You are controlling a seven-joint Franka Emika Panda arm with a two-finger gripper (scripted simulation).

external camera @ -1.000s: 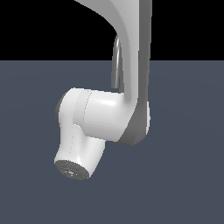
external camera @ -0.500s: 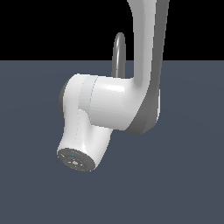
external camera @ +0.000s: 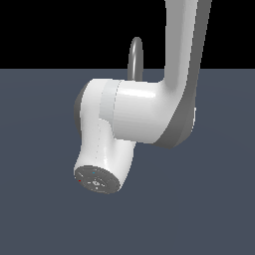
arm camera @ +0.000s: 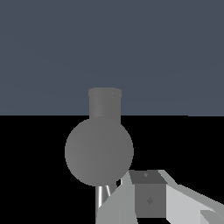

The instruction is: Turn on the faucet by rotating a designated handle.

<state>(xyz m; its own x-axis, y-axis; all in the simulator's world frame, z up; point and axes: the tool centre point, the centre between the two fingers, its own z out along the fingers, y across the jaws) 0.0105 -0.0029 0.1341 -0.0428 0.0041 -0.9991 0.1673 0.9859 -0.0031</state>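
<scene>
Seemingly mid-approach: the slim grey metallic arched faucet (external camera: pixel 135 57) stands on the far side, behind the white arm; its handle is hidden. The pincer's (arm camera: pixel 151 199) opening cannot be told. Next, locate that lever.

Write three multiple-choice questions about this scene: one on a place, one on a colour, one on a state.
1. Where is the slim grey metallic faucet in the exterior view?
A. before the white-and-grey robot arm
B. behind that arm, its arch rising above
C. at the view's left edge

2. What colour is the floor?
A. green
B. red
C. dark blue-grey

3. How does the faucet's arch stand?
A. upright
B. flat on the floor
C. upside down

Key:
1. B, the arm covers its lower part.
2. C, the ground is an even dark blue-grey.
3. A, the curve tops it.
</scene>
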